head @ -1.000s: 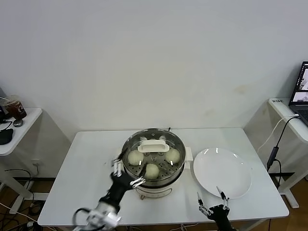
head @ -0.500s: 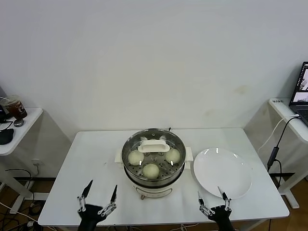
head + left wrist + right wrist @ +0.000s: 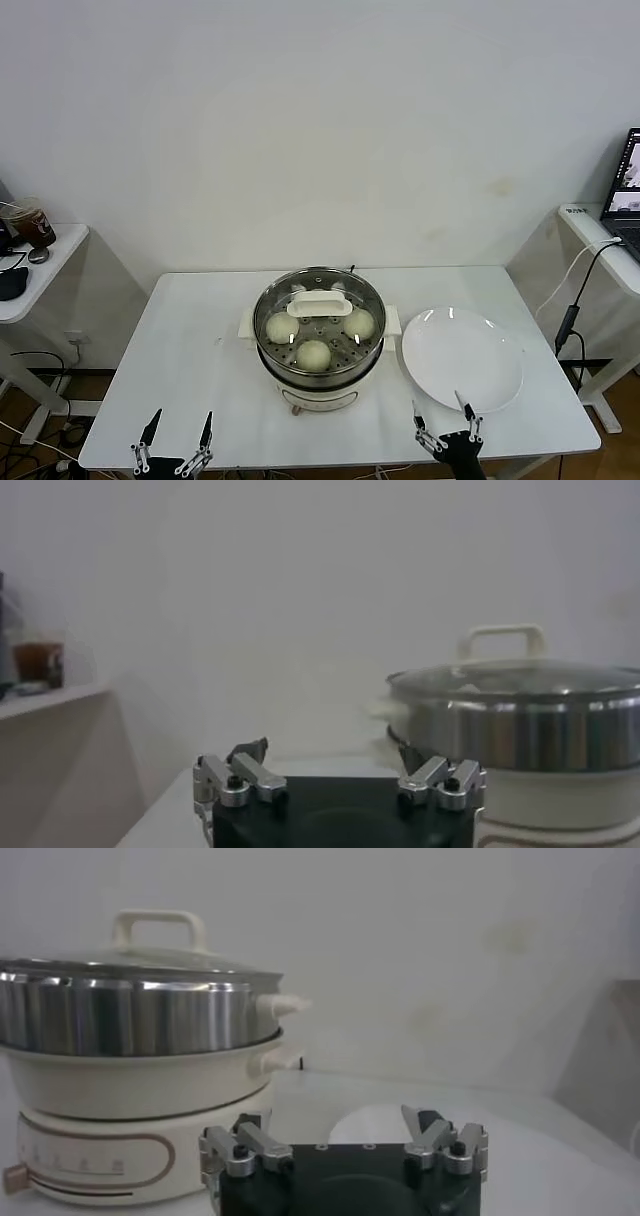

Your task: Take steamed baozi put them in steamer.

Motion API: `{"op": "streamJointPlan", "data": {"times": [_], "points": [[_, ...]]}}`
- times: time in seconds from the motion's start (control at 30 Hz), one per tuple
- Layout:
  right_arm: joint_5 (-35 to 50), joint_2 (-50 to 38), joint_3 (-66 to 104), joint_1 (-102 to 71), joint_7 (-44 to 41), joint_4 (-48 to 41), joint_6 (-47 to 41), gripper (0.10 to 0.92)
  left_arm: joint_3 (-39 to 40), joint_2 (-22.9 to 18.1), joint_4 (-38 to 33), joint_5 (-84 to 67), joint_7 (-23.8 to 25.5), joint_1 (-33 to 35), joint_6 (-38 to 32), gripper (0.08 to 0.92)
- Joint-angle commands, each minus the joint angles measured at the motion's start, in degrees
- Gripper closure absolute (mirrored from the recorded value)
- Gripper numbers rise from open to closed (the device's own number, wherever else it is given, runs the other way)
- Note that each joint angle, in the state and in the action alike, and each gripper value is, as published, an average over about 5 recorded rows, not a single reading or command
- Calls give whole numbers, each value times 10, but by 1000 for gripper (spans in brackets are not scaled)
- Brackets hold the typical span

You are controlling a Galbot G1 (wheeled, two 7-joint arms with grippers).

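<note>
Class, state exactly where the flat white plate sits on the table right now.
In the head view, the flat round white plate lies on the white table, on the robot's right, just beside the shiny steel steamer, with the right claw at its near edge.

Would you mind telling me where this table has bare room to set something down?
Bare tabletop lies left of the steamer, and in front of it. The white plate is empty. The near edge is crowded by the left gripper and right gripper.
</note>
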Motion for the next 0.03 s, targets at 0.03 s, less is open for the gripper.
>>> {"op": "streamJointPlan", "data": {"times": [0.03], "points": [[5,-6,-3,-7,9,3,0,203,-19,-6,21,-19,5,17,-21,177]]}}
